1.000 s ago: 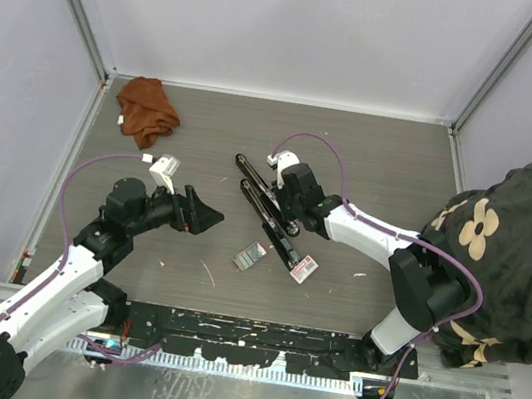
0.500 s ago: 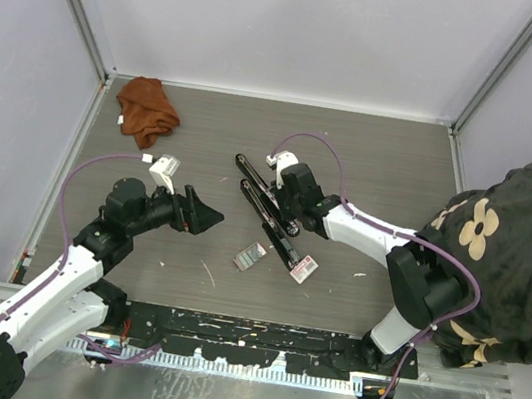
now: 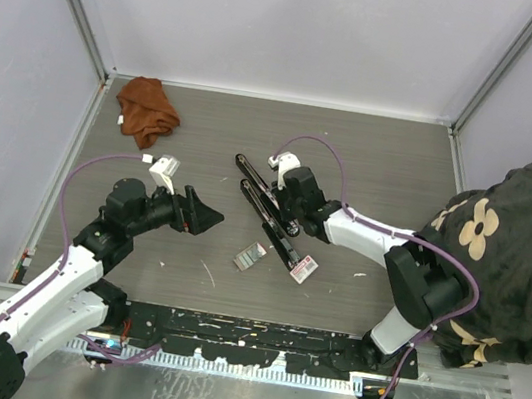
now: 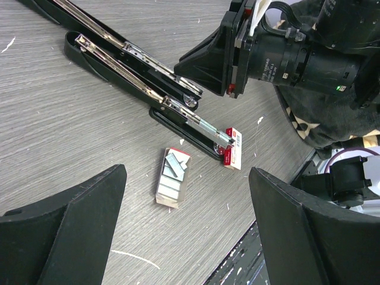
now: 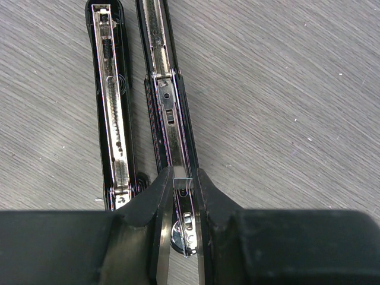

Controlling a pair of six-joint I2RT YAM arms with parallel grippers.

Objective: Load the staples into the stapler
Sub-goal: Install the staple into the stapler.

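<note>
Top external: high over the near edge at 6 o'clock, looking down on the whole table [image 3: 373, 166]. Left wrist: low, oblique, mid-range, facing about 3 o'clock. Right wrist: very close, straight down. All three share the open stapler [image 5: 160, 89]; top and left wrist share the staples [image 4: 173, 172].

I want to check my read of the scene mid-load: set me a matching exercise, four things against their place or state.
Things:
1. cloth
2. staple tray
3. left gripper
4. right gripper

Places or states:
A. jaws wide open, above the table, left of the stapler
B. far left corner of the table
C. on the table, left of the red-and-white box
D. jaws narrowed on a silvery strip over the stapler

Pairs: 1-B, 2-C, 3-A, 4-D.
</note>
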